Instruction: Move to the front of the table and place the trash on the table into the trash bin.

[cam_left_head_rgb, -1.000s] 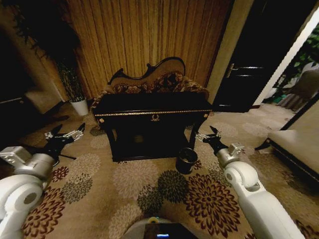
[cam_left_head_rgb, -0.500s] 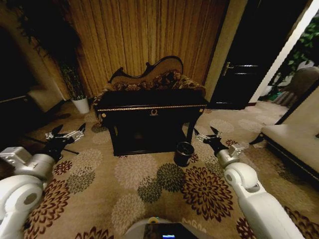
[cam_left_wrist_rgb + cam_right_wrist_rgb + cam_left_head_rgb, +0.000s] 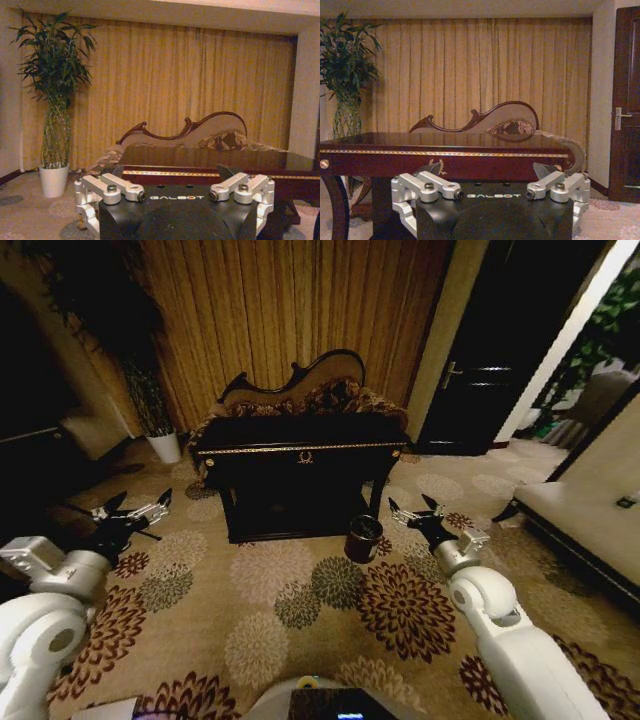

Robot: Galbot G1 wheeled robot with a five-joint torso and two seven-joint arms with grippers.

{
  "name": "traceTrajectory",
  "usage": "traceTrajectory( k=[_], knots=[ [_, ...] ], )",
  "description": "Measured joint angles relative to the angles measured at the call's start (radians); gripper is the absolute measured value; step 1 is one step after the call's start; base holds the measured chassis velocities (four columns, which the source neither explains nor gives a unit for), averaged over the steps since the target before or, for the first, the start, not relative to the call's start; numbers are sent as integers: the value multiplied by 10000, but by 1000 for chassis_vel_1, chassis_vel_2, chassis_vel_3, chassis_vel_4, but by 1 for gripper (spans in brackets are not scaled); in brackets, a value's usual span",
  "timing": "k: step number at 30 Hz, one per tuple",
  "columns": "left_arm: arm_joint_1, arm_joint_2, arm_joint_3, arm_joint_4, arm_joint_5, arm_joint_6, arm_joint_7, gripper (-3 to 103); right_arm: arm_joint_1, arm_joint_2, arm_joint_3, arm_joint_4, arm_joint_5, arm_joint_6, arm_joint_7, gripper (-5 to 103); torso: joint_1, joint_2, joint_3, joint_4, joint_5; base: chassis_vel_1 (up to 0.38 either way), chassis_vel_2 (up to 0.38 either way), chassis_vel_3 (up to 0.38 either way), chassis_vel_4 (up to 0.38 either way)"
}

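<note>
The black table [image 3: 262, 450] with gold trim stands ahead of me on the floral carpet, in front of a curtain. Its glossy top also shows in the left wrist view [image 3: 215, 159] and the right wrist view [image 3: 445, 142]. The trash is out of view; no items can be made out on the dark top. The small dark trash bin [image 3: 363, 538] sits on the carpet by the table's front right leg. My left gripper [image 3: 130, 512] hovers open at the left, well short of the table. At the right, near the bin, my right gripper [image 3: 415, 510] is open and empty.
A curved-back sofa [image 3: 300, 390] stands right behind the table. A white plant pot [image 3: 165, 447] is at the back left, a dark door [image 3: 480, 390] at the back right. A light bench [image 3: 585, 525] lines the right side. Open carpet lies between me and the table.
The whole head view has shifted: the table and bin now look smaller and farther off, so the camera has moved. Both arms hold the same pose.
</note>
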Motion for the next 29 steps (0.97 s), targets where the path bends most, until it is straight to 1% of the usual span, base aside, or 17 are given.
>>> traceTrajectory(
  k=[5,9,15,21,25,29],
  knots=[
    [19,0,-18,-8,3,-12,6,100,-3,-4,4,6,-56,20,-1,100,0,0,0,6,-5,108,-175,-81,195],
    [41,-4,-30,-27,3,-19,12,100,-30,-6,3,6,-90,99,0,100,0,0,0,-2,1,122,-159,-99,165],
    [58,-14,-44,-33,3,-32,29,100,-56,-6,-9,10,-126,132,1,100,-5,4,-3,3,0,113,-114,-103,113],
    [54,-32,-20,-32,3,-36,34,100,-70,29,-36,-40,-141,249,7,100,1,0,1,2,-3,53,-12,-50,14],
    [50,-62,0,-34,3,-39,38,100,-64,75,-46,-119,-160,398,13,100,0,0,1,1,2,0,0,0,0],
    [78,-86,-4,-38,3,-135,40,100,-59,120,-57,-213,-251,536,15,100,0,0,0,1,0,0,0,0,0]
  ],
)
